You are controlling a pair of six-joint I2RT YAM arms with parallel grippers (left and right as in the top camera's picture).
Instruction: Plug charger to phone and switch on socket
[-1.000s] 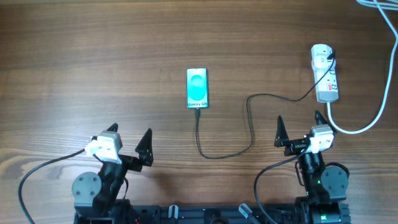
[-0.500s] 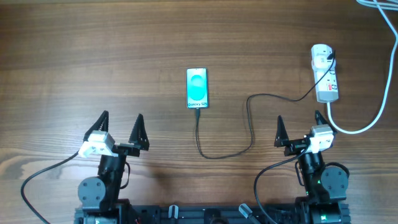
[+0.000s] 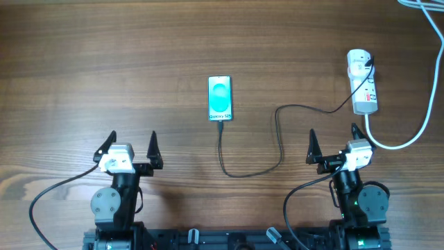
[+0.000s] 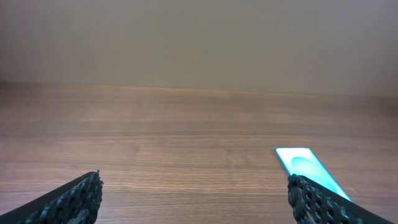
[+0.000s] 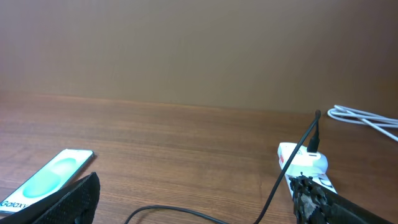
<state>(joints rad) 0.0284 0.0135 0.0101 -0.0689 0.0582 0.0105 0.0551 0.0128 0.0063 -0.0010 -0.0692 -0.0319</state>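
So, your left gripper (image 3: 132, 139) hung wide open and empty near the worktop's front edge, left of the middle. Your right gripper (image 3: 333, 133) was equally wide, gripping nothing, by the front edge toward the right. You had the phone (image 3: 220, 98) lying flat mid-worktop, screen lit. The charger (image 3: 280, 149) looped from its near end to the socket (image 3: 362, 90), near the back right corner.

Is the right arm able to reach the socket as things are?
Probably yes: the socket lies just ahead of the open right gripper, nothing standing between; only its white lead and the charger cable run nearby.
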